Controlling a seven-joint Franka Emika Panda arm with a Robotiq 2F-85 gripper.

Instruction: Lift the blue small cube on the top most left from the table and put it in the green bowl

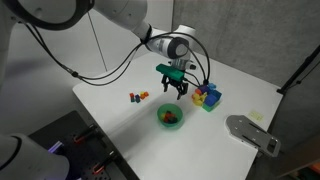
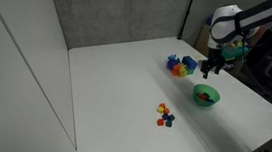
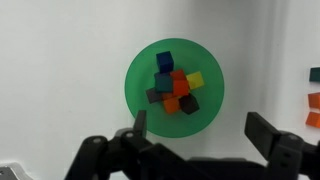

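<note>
In an exterior view we see the gripper (image 1: 174,91) above the green bowl (image 1: 160,116), tiny cubes (image 1: 137,97) lying left. In the wrist view its jaws gape wide, holding nothing; the blue small cube (image 3: 164,60) lies inside the bowl, far side.

1. The arm (image 1: 118,20) reaches in from eleven o'clock in an exterior view, with its wrist bent downward.
2. The pincer (image 1: 172,90) points down at a slight tilt, jaws spread wide, gripping nothing.
</note>
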